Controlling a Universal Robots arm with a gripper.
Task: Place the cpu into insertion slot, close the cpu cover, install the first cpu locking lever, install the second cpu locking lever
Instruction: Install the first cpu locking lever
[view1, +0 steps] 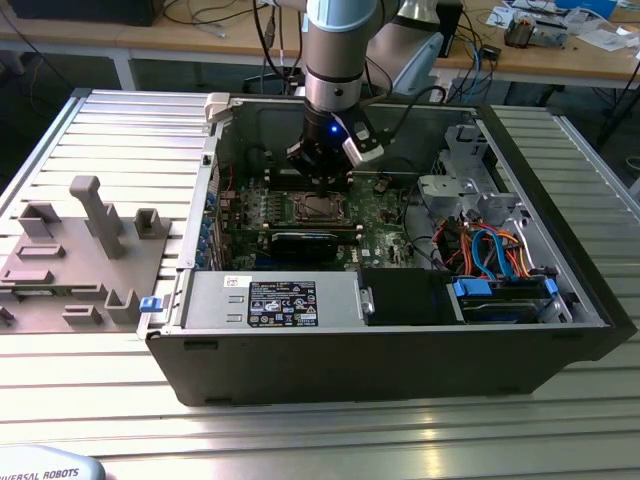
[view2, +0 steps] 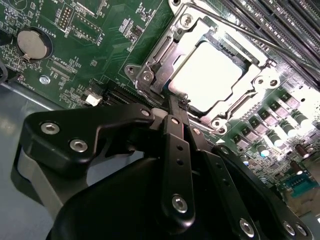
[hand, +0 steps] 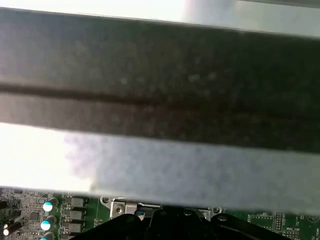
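The cpu lies flat in the insertion slot, its bright metal top showing through the window of the cpu cover, which lies down over it. A thin wire locking lever runs along the far side of the socket. My gripper is shut, its narrow fingertips right at the cover's near edge; whether they pinch anything is unclear. In the exterior view the gripper hangs low inside the open computer case, just behind the socket.
The case lies open on a slatted metal table. A black card sits in front of the socket, cables and drive bays on the exterior view's right. Grey fixtures stand on the exterior view's left. A dark blurred bar crosses the first wrist view.
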